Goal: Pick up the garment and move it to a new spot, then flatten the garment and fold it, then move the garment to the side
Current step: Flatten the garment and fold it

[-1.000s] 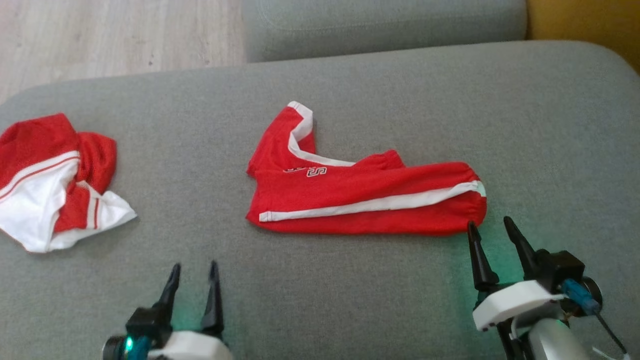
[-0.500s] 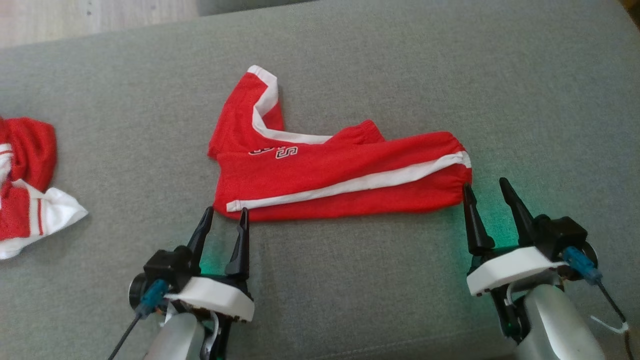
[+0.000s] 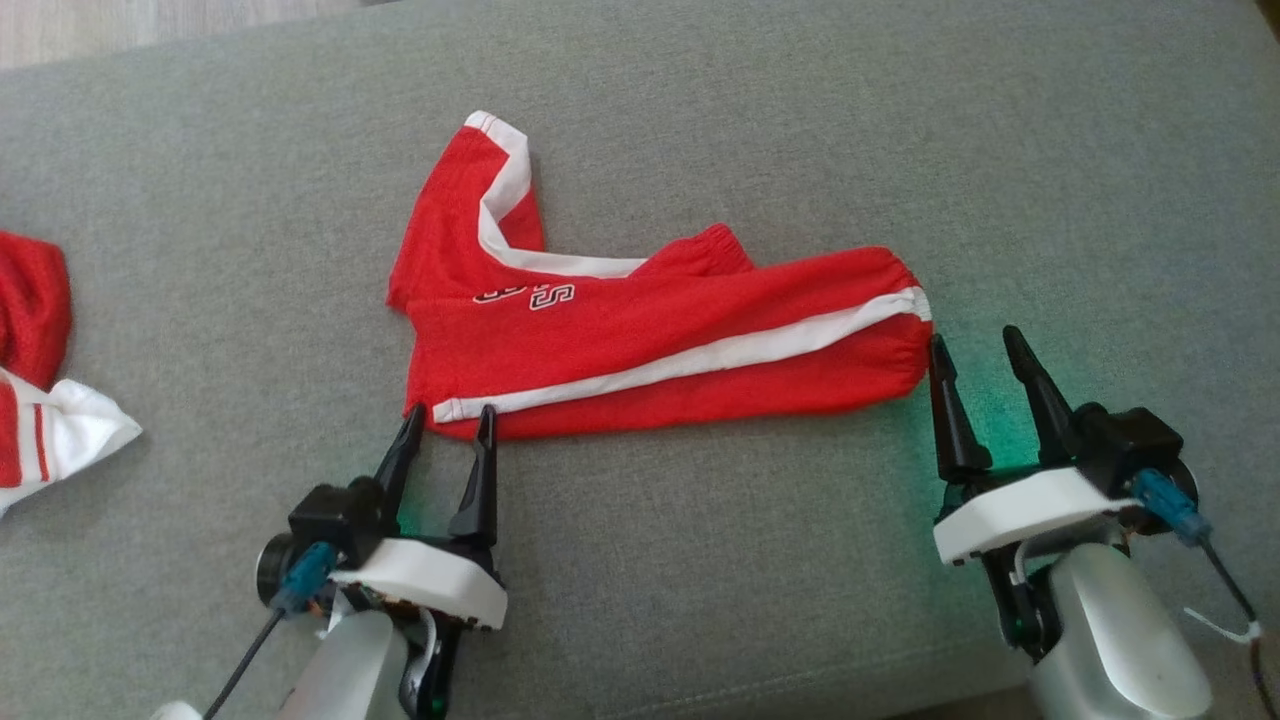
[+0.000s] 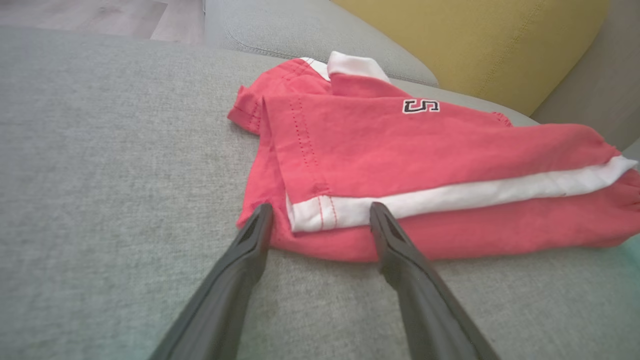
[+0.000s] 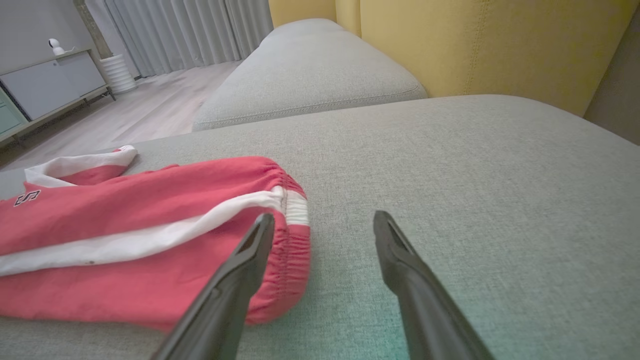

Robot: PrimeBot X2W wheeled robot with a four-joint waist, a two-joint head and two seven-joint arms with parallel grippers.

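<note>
The garment (image 3: 35,300), a crumpled red shirt with white ends and stripe trim, lies at the head view's left edge, partly cut off and far from both grippers. In the middle lie folded red trousers (image 3: 650,350) with a white side stripe and an "S" mark. My left gripper (image 3: 451,412) is open, its fingertips straddling the trousers' near left corner (image 4: 320,220). My right gripper (image 3: 974,336) is open at the trousers' elastic right end (image 5: 292,235); its left finger touches the cloth and its right finger stands over bare cushion. Neither gripper holds anything.
Everything rests on a wide grey sofa cushion (image 3: 700,560). A second grey cushion (image 5: 310,70) and a yellow backrest (image 5: 475,45) lie beyond it. Wood floor (image 5: 150,105) and a low cabinet (image 5: 55,80) are farther off.
The head camera has tilted down, shifting the whole picture. My left gripper has come forward to the trousers' near left corner, and my right gripper has stayed at their elastic end.
</note>
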